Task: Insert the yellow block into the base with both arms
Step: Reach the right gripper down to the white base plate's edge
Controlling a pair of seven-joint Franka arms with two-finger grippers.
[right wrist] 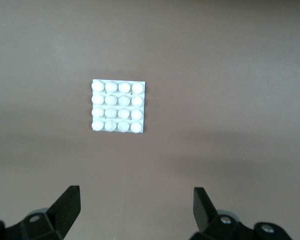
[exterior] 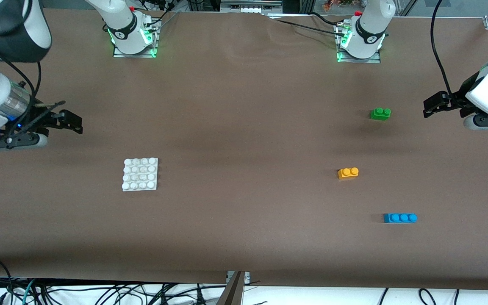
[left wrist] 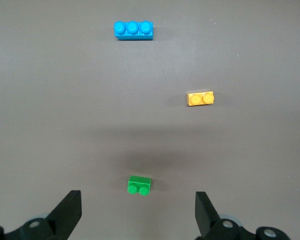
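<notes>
Nothing done yet: yellow block sitting on desk, well apart from base. Left end effector and right end effector hovering, fingers spread, empty.

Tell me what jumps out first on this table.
Three bright bricks sit toward the left arm's end: green brick farthest from the front camera, yellow block in the middle, blue brick nearest. The white studded base lies alone toward the right arm's end.

Right claw (fingers wide) hangs over table w/ base.
</notes>
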